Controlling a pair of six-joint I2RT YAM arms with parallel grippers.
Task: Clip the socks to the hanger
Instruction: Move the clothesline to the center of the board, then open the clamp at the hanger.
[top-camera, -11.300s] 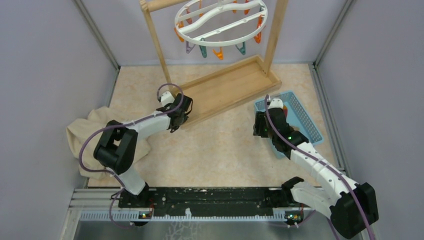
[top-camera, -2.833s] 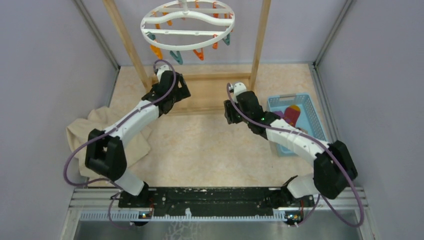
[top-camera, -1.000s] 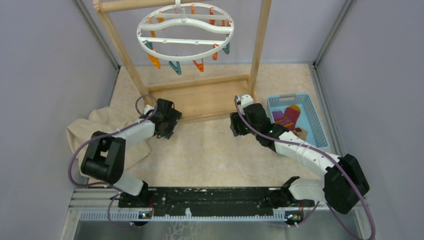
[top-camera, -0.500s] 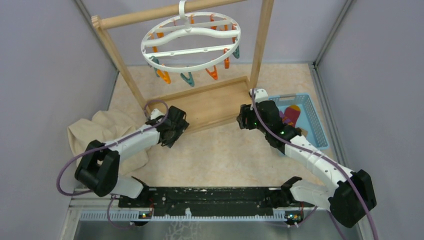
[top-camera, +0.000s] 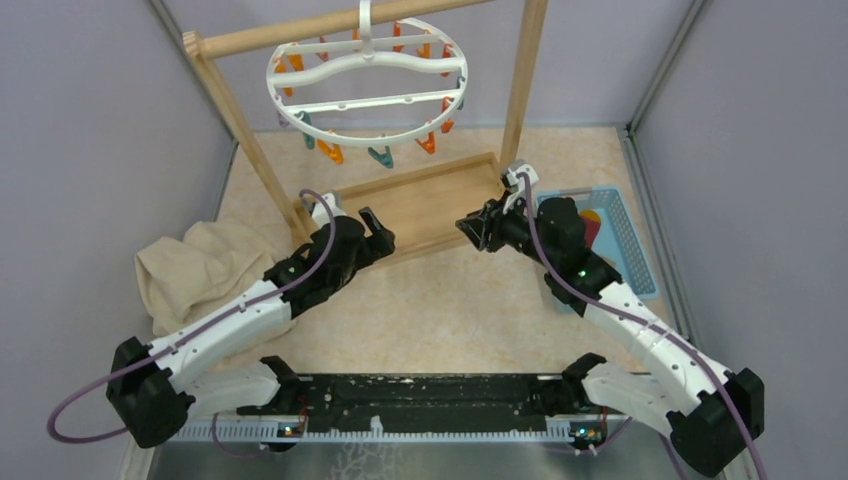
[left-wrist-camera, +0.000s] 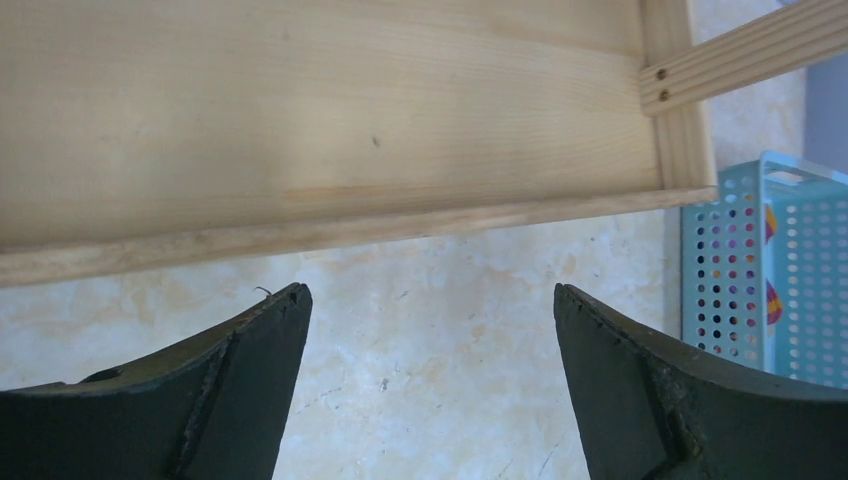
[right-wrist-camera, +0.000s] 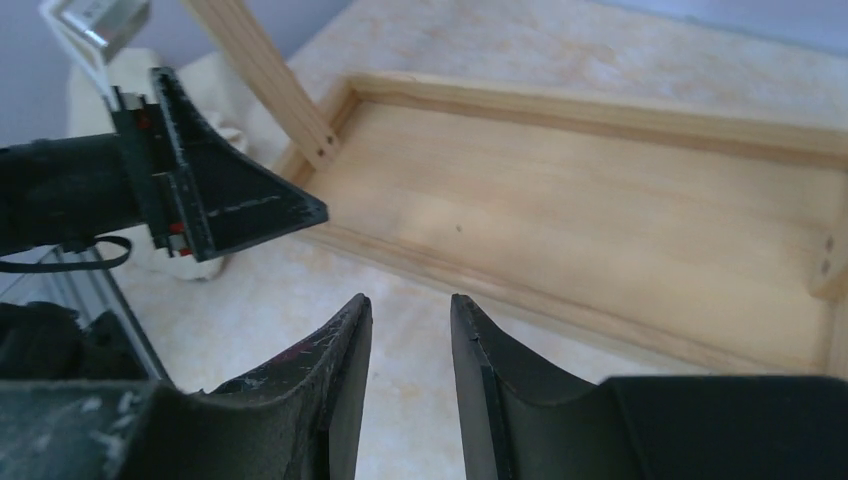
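While both arms reach out over the marbled table (top-camera: 450, 310), I have the left gripper (top-camera: 376, 232) released: its jaws stand spread wide with nothing between them. On the left wrist camera, its two black fingers (left-wrist-camera: 235, 385) frame bare tabletop just short of the near lip of the wooden stand's base tray (left-wrist-camera: 330, 120). The right gripper (top-camera: 470, 226) sits at about 3 o'clock from the left one, the two tips facing each other and apart. Its jaws are parted by only a narrow slit and grip nothing. They hang over the table beside the tray's near edge.

The hanger (top-camera: 365, 75) is at 12 o'clock in the overhead view. It hangs by its hook from the stand's crossbar (top-camera: 300, 30), above the tray, with orange and teal clips (top-camera: 380, 156) dangling under the white ring. No sock is on any of them.

The blue perforated basket (top-camera: 625, 255) lies at 3 o'clock, mostly covered by the right arm. A sliver of the maroon and orange sock (top-camera: 592, 220) shows inside it, and the left wrist camera catches maroon and orange patches through the basket's holes. I cannot make out a second sock. A crumpled beige cloth (top-camera: 195, 270) rests at 9 o'clock, by the left wall.
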